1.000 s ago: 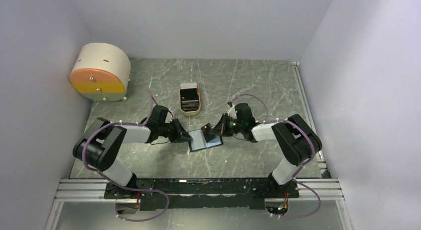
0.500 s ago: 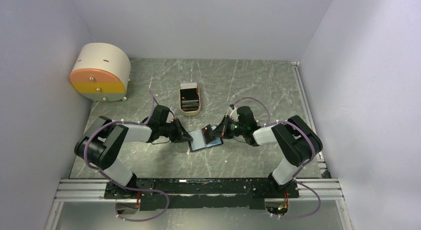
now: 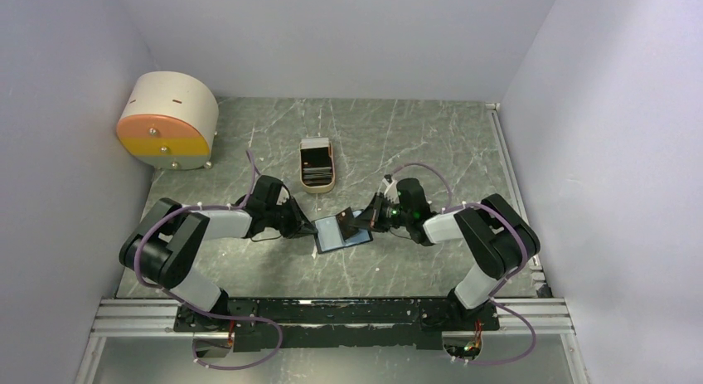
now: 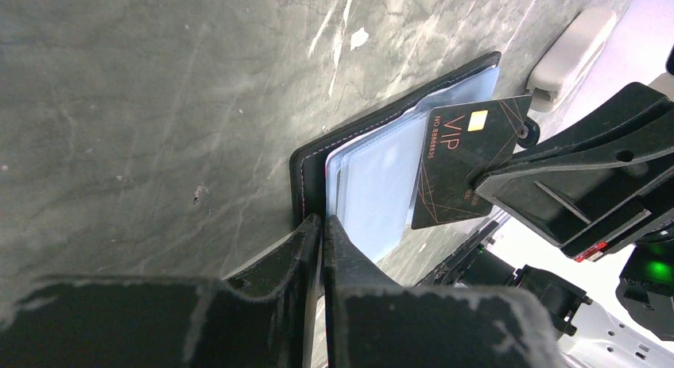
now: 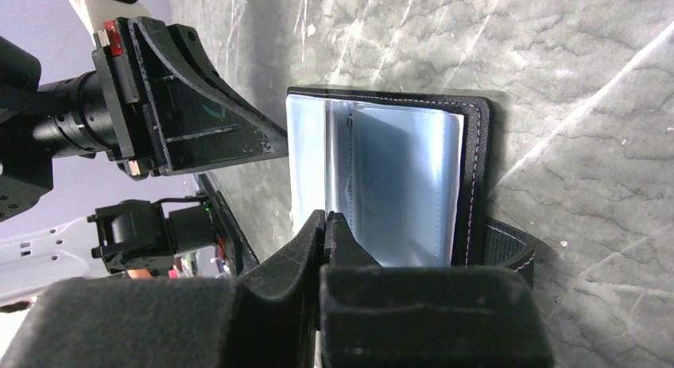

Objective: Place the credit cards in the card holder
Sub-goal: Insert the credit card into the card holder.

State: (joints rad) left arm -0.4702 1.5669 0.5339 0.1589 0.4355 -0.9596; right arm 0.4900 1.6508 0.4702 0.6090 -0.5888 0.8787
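The card holder (image 3: 336,233) lies open on the marble table between both arms, its blue-grey pockets (image 4: 373,185) facing up. My left gripper (image 4: 322,223) is shut on its left edge. My right gripper (image 3: 361,221) is shut on a black credit card marked VIP (image 4: 457,165), held tilted with one corner over the pockets. In the right wrist view the holder (image 5: 473,177) lies just beyond the shut right gripper (image 5: 326,219), and the card is edge-on and hard to make out. More credit cards (image 3: 316,164) sit stacked in the beige tray (image 3: 317,187).
A big beige-and-orange round box (image 3: 166,123) stands at the back left. The beige tray (image 4: 568,58) lies just behind the holder. Grey walls close in the table on the left, back and right. A metal rail runs along the near edge.
The left jaws have closed a little tighter on the holder's edge. The right gripper with the card has shifted slightly to the right. The holder has stayed in place.
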